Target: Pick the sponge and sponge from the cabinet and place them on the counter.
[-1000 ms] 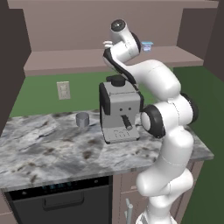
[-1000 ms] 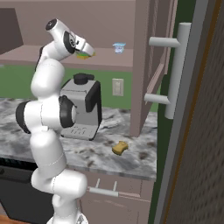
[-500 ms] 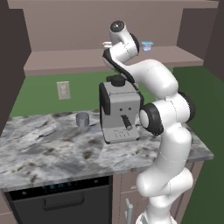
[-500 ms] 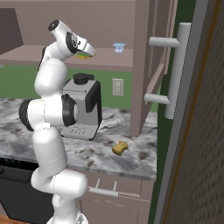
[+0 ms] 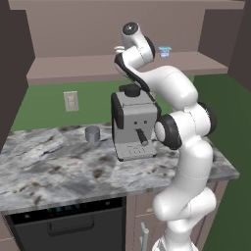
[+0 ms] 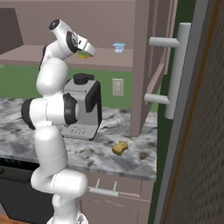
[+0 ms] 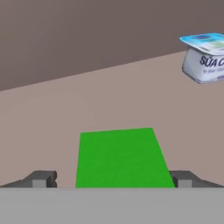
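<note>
**Reaching into the open cabinet, jaws wide around the green sponge**

Reaching up to the cabinet [image 6: 144,65] shelf, the arm has its gripper [image 7: 112,178] at the green sponge [image 7: 120,157]. In the hand view the two dark fingertips [image 7: 41,178] stand far apart at the bottom edge, one on each side of the sponge's flat green top, so the jaws are wide and not pressed on it. The near end of the sponge is cut off by the bottom of that view, and whether the tips touch its sides cannot be told. In the right base view just a sliver of green and yellow shows beneath the hand, the rest hidden behind the gripper; in the left base view the wrist covers the sponge altogether.

Farther back and to the right on the same shelf stands a small white cup [image 7: 204,59] with a blue rim, partly cut off at the right edge of the hand view; its lettering is too clipped to read. It also shows small in both base views, well apart from the hand.

The tan-yellow sponge [image 6: 120,148] lies on the marble surface [image 6: 131,153], right of the coffee machine [image 5: 133,125] and near the front edge. A small grey cup [image 5: 92,134] sits left of the machine. An open cabinet door [image 6: 192,131] with its grey bar handle [image 6: 177,70] fills the right side of the right base view and hides what is behind it.
</note>
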Motion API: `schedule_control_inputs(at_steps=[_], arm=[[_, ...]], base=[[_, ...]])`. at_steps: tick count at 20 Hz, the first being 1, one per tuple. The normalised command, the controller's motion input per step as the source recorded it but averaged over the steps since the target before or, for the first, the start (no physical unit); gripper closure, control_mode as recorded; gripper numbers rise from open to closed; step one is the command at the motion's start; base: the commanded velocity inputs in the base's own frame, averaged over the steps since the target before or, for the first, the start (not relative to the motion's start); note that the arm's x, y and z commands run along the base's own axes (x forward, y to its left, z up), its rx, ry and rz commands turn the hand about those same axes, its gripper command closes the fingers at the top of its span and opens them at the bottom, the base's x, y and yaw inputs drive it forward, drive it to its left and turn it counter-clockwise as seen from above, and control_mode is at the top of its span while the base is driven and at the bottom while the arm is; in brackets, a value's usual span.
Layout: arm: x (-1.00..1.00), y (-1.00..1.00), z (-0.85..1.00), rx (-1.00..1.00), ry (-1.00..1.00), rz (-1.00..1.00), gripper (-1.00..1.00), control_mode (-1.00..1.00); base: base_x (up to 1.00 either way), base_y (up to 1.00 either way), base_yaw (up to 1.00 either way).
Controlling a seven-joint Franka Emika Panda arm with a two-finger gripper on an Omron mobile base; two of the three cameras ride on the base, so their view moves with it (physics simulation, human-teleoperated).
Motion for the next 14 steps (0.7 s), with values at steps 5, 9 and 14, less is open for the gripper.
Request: schedule_control_inputs(at_steps=[5,9,14], arm=[[0.06,0.01,-0.27,0.0,0.0,0.0,1.0,-1.0],[0.02,0.0,-0.29,0.0,0.0,0.0,1.0,-1.0],[0.0,0.0,-0.03,0.0,0.0,0.0,1.0,-1.0]], base=[[0.0,0.0,0.0],[0.0,0.0,0.0],[0.0,0.0,0.0]])
